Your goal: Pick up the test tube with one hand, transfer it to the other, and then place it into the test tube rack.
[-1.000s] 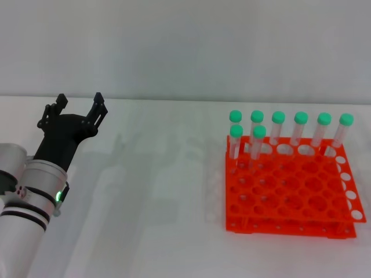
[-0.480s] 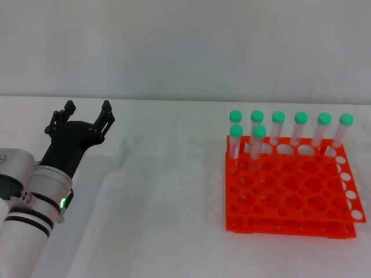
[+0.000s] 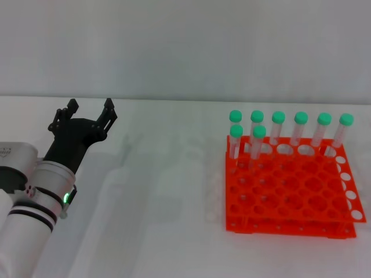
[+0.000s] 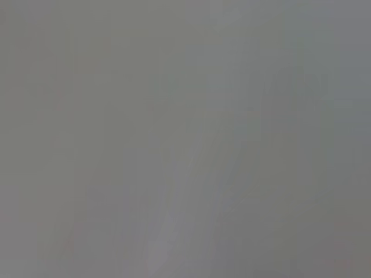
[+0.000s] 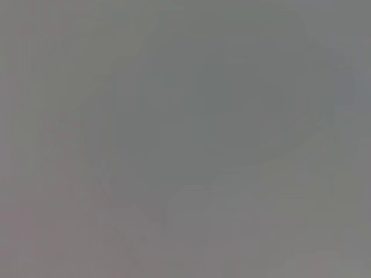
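Eight green-capped test tubes (image 3: 278, 128) stand upright in the orange test tube rack (image 3: 293, 194) on the right side of the bench (image 3: 162, 191): six along the far row and two more just in front, at the rack's left end. No loose tube shows anywhere on the white surface, so every tube I can see already sits where the task wants one. Whether another tube is waiting off-camera, I can't say.

What's changed over the last second: the left gripper (image 3: 89, 110) has slid a bit to the right and slightly nearer, jaws spread apart with nothing between them. It's empty either way, so that drift fits an arm pulling away after a handoff just as well as one heading out to fetch something.

The right gripper isn't visible in the head view, and both wrist views show only a flat grey blur, so no help there.

Room-wise, there's a wide bare stretch of bench between the left gripper and the rack. The rack's near rows and right side are all open holes. The bench's far edge runs right behind the tubes.
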`<action>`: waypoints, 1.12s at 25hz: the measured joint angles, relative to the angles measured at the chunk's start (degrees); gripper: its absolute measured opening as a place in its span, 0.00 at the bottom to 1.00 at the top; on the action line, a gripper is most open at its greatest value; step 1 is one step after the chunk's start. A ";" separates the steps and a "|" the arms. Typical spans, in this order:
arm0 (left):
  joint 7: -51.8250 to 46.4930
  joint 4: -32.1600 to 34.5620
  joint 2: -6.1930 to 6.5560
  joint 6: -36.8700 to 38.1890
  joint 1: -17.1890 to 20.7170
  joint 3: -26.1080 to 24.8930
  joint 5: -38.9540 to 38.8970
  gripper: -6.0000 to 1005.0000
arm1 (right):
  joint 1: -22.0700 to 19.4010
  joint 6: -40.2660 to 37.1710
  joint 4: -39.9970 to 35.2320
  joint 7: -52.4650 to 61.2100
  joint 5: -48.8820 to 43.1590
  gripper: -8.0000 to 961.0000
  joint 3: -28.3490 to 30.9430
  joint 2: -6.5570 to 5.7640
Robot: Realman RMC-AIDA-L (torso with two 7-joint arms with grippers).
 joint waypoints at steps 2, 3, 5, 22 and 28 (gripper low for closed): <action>-0.25 0.15 -0.05 -0.33 -0.07 -0.01 -0.11 0.83 | 0.01 -0.01 0.10 -0.01 0.00 0.79 0.08 0.01; -0.62 0.27 -0.06 -0.67 -0.12 -0.01 -0.32 0.83 | 0.03 -0.02 0.15 -0.02 0.00 0.79 0.10 0.01; -1.57 0.30 -0.06 -1.20 -0.17 -0.02 -0.71 0.83 | 0.06 -0.10 0.21 -0.03 0.00 0.79 0.14 0.02; -2.32 0.45 -0.05 -1.35 -0.06 0.06 -0.95 0.83 | 0.22 -0.56 0.29 -0.05 0.00 0.78 0.32 0.24; -2.32 0.54 -0.12 -1.21 0.18 0.49 -0.67 0.83 | 0.43 -0.18 0.90 -0.05 -0.01 0.78 0.32 0.37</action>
